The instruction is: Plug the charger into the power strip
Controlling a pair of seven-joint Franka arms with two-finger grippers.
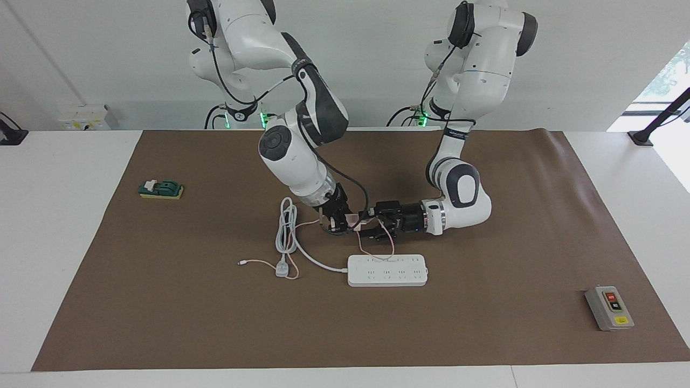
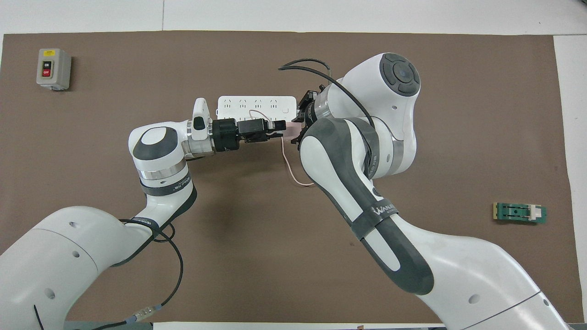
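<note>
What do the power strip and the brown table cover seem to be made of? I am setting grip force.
The power strip looks like hard white moulded plastic: smooth, faintly glossy, rounded corners. The brown cover looks like matte paper or thin sheet, flat, with its edge curling slightly; I cannot say which.

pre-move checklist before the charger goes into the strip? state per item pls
1. Charger off the table, between the right gripper and the left gripper: ok.
2. Which gripper actually holds it: cannot tell.
3. Prongs pointing down at the sockets: cannot tell.
4. Power strip flat, sockets up, nothing plugged in: ok.
5. Charger over a socket: not ok, it hangs short of the strip on the robots' side.
6. Pink cable clear of the sockets: not ok, a loop droops onto the strip.
</note>
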